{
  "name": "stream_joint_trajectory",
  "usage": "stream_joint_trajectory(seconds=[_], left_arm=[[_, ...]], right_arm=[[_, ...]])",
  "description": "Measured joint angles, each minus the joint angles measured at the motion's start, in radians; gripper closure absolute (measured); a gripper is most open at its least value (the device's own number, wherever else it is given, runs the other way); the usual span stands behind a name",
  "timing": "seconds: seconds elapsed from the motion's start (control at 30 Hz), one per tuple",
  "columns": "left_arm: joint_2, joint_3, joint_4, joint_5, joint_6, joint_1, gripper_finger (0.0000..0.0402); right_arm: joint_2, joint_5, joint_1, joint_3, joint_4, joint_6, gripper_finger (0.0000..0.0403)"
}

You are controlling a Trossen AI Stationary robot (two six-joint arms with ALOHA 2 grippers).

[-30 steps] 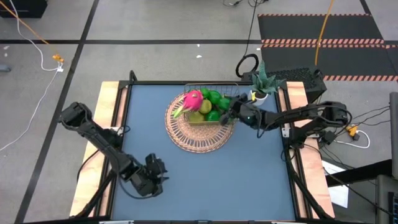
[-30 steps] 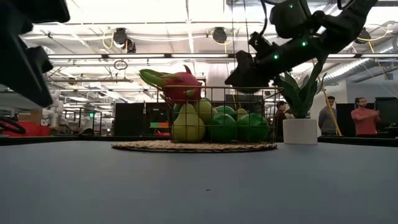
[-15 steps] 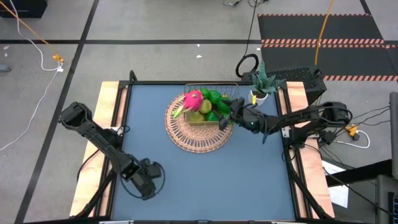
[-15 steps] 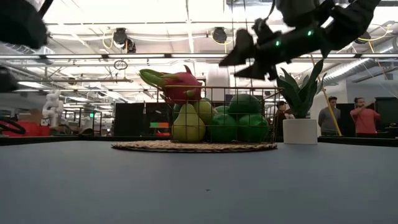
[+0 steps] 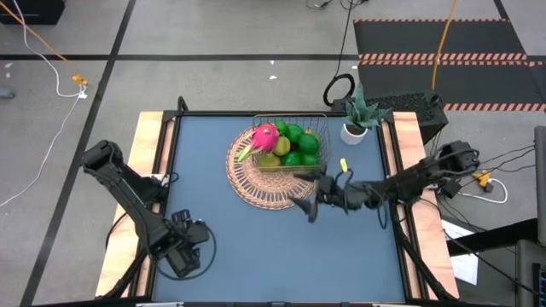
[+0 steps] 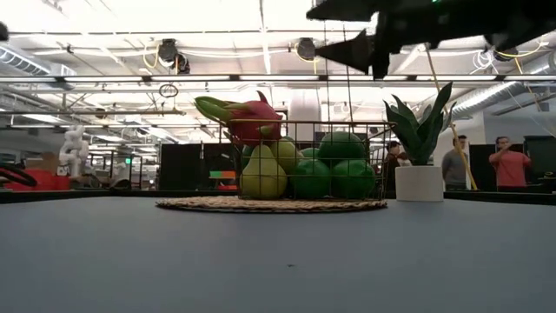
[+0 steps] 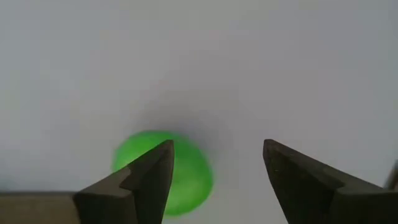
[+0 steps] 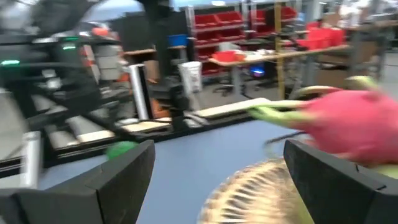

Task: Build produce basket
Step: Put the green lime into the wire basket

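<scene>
At the table's near left corner, the left gripper (image 7: pixel 214 171) is held with fingers apart over a round green lime (image 7: pixel 180 171). The copper wire-mesh basket (image 5: pixel 291 145), piled with limes, pears and a pink dragon fruit (image 5: pixel 264 136), is set on a round woven mat (image 5: pixel 264 183). Right of the mat, the right gripper (image 5: pixel 307 194) is spread wide, empty.
</scene>
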Motion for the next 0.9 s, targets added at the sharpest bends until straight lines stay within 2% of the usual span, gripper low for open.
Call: stream_joint_trajectory(seconds=[0.1,0.2,0.4,0.73,0.9], left_arm=[[0.000,0.019,-0.042,-0.050,0.019,-0.012,0.0156],[0.000,0.018,-0.093,-0.062,-0.028,-0.014,0.0156],[0.000,0.008,-0.165,-0.092,-0.086,-0.004,0.0156],[0.000,0.008,-0.163,-0.096,-0.004,-0.019,0.0156],[0.000,0.008,-0.171,-0.029,-0.002,-0.038,0.0156]], right_arm=[[0.046,0.000,0.063,0.001,0.076,0.006,0.0050],[0.119,0.002,0.120,0.017,0.183,-0.049,0.0050],[0.267,0.002,0.164,0.148,0.182,-0.124,0.0051],[0.518,-0.007,0.163,0.475,-0.087,-0.176,0.0051],[0.608,-0.123,0.162,0.644,-0.216,-0.235,0.0051]])
